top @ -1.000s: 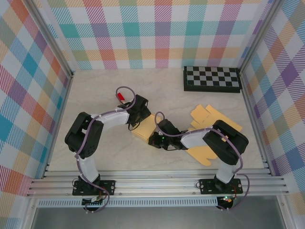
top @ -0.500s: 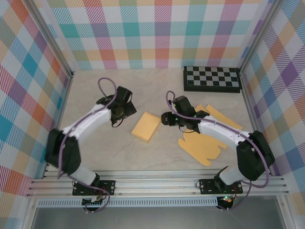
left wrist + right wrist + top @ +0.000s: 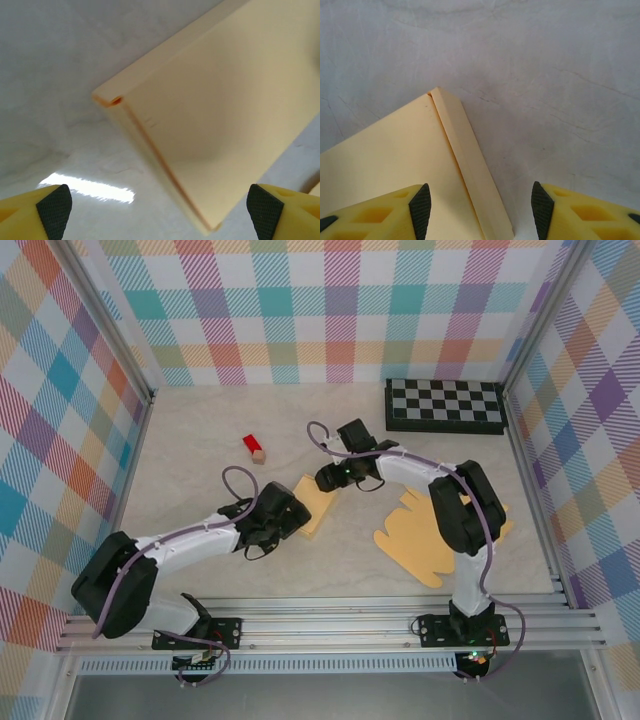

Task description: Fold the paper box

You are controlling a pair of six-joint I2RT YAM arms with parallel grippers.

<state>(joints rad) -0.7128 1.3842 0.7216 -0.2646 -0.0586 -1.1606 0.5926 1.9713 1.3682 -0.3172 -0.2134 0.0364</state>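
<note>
As I look down from the overhead camera, the paper box (image 3: 318, 505) stands folded up and closed on the table (image 3: 200, 430), a little left of the middle, with an arm at each end of it. The left gripper (image 3: 288, 514) sits at the box's near left corner and the right gripper (image 3: 327, 478) at its far corner. On the left wrist camera I see the fingertips (image 3: 52, 202) standing at the outer edges of the frame, so these jaws are spread wide and grip nothing; the box lies just ahead of them, a thin orange line showing along its seam. On the right wrist camera the pads (image 3: 420, 205) stand moderately apart, with the box's narrow side wall running down into the gap between them. Neither pad is pinching the cardboard, so I read this gripper as parted and empty, though I cannot tell whether the left pad brushes the top face. Flat cardboard cutouts (image 3: 415, 540) lie to the right of the box. A checkerboard (image 3: 445, 405) rests in the far right corner, and a small red block (image 3: 254, 446) sits well apart, beyond the left gripper.
</note>
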